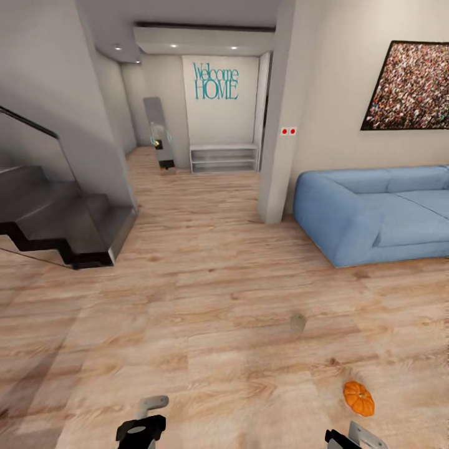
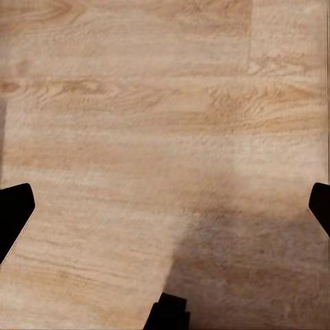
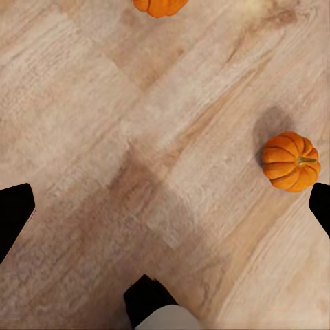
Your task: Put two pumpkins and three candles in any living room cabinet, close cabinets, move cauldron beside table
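Both pumpkins lie on the bare wood floor: one [image 3: 290, 161] just off my right gripper [image 3: 165, 206], the other [image 3: 159, 6] further out ahead of it, neither in a cabinet yet. My right jaws are spread wide and empty, and my left gripper [image 2: 165, 206] is spread over plain boards. Judging by this, nothing is stowed; a blue sofa [image 1: 374, 212] stands beyond.

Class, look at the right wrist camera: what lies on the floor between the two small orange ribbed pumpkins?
Nothing: in the right wrist view only bare light wooden plank floor separates the whole ribbed orange pumpkin from the second orange pumpkin, cut by the picture's edge.
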### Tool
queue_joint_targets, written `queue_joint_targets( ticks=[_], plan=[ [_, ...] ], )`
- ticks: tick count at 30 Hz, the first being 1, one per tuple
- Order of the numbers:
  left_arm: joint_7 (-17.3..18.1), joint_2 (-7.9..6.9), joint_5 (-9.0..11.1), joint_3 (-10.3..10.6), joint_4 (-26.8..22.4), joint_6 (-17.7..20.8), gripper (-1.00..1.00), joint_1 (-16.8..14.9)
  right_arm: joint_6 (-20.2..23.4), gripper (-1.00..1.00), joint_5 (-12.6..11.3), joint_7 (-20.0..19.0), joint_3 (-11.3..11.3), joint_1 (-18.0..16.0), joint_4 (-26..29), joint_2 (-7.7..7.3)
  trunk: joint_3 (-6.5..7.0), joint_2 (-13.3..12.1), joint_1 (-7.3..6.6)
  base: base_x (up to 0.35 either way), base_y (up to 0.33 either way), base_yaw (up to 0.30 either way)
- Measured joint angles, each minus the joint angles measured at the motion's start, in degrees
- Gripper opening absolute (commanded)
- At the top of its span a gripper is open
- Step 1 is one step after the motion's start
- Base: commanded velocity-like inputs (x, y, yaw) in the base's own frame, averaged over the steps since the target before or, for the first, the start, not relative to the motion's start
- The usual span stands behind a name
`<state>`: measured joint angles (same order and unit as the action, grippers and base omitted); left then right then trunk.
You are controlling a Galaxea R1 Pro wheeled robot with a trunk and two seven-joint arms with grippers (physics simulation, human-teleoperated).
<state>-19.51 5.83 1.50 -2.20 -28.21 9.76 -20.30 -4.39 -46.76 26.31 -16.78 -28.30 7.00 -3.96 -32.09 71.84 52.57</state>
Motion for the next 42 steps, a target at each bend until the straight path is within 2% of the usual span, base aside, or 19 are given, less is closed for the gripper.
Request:
queue_joint_targets(
  ticks=[18,32,38,42],
  plan=[
    [0.1,-0.03,0.0,0.0,0.0,0.0,1.00,0.0,0.0,1.00,-0.1,0.0,0.0,0.0,-0.1,0.00,-0.94,0.0,0.00,0.330,0.088,-0.241],
    [0.0,0.06,0.0,0.1,0.0,0.0,1.00,0.0,-0.1,1.00,0.5,0.0,-0.3,0.1,-0.4,0.00,-1.07,0.0,0.00,0.330,0.072,-0.021],
    [0.0,0.05,0.0,2.0,0.0,0.0,1.00,0.0,-0.1,1.00,0.4,0.0,-0.2,0.1,0.1,0.08,-1.03,0.0,0.00,0.330,0.005,-0.132],
    [0.0,0.04,0.0,2.4,0.0,0.0,1.00,0.0,-0.1,1.00,0.4,0.0,-0.2,0.1,0.2,0.09,-0.94,0.0,0.00,0.330,0.000,-0.222]
  ],
)
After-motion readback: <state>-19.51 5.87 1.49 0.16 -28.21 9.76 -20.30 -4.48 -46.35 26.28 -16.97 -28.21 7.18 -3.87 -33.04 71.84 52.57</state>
